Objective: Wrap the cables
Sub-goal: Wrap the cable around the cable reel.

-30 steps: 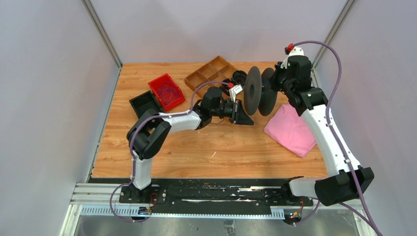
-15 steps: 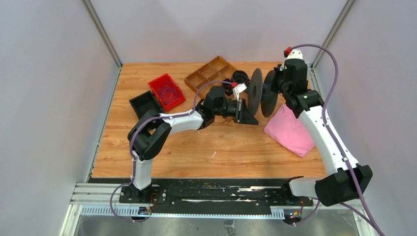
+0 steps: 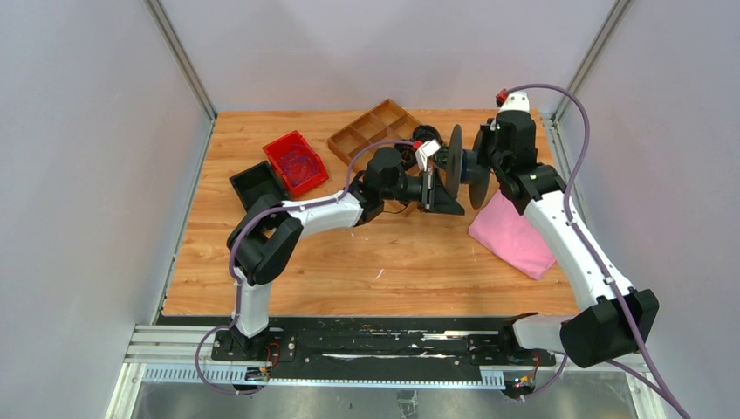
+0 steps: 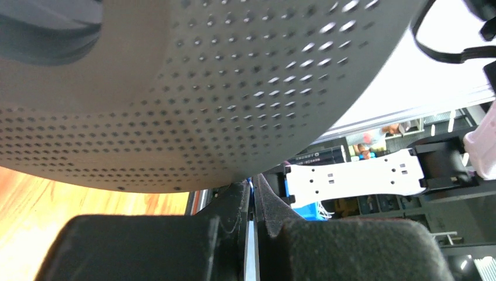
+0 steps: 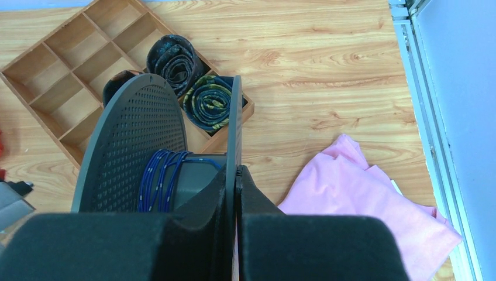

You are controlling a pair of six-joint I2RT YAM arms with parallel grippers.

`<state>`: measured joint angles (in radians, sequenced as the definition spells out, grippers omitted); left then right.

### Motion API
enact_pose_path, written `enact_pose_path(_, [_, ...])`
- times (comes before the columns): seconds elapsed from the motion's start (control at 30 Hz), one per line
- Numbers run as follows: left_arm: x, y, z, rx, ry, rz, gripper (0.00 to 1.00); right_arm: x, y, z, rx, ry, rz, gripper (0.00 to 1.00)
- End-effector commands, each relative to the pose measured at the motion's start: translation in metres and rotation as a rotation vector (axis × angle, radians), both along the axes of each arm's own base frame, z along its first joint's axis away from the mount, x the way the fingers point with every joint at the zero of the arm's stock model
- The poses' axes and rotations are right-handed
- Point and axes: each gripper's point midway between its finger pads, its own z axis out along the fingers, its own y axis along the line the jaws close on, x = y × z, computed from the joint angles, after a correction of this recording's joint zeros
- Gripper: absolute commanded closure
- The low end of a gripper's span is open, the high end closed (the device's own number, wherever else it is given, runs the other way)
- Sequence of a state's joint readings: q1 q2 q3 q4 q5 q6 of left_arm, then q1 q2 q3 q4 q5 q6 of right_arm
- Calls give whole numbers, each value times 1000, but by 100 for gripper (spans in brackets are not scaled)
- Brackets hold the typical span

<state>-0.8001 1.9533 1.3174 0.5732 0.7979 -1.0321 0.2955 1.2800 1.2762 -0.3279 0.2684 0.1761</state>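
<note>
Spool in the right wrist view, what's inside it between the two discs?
On the spool, a few turns of blue cable wrap the grey hub; the gripper's fingers cover the lower part of the winding.

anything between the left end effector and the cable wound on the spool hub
Yes: the spool's perforated flange sits right in front of the left end effector, with the wound cable behind it on the hub.

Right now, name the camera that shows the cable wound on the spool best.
Right wrist: the blue cable coils sit plainly on the spool hub. Top external shows only a blue sliver between the flanges; left wrist shows the perforated flange, no coils.
</note>
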Motion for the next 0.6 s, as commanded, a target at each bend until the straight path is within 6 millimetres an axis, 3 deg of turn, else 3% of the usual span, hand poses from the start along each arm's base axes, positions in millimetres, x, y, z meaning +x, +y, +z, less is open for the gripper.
enact_pose_path(0.0, [9,-9,32,-72,-14,21,92,-2,2,13,-32,-69,5,99])
enact_pose_path(0.33, [18,-17,48,-102,7,25,92,-6,9,9,-91,-87,41,99])
enact_pose_path(0.57, [19,-8,51,-93,-34,21,89,-6,9,8,-113,-97,54,99])
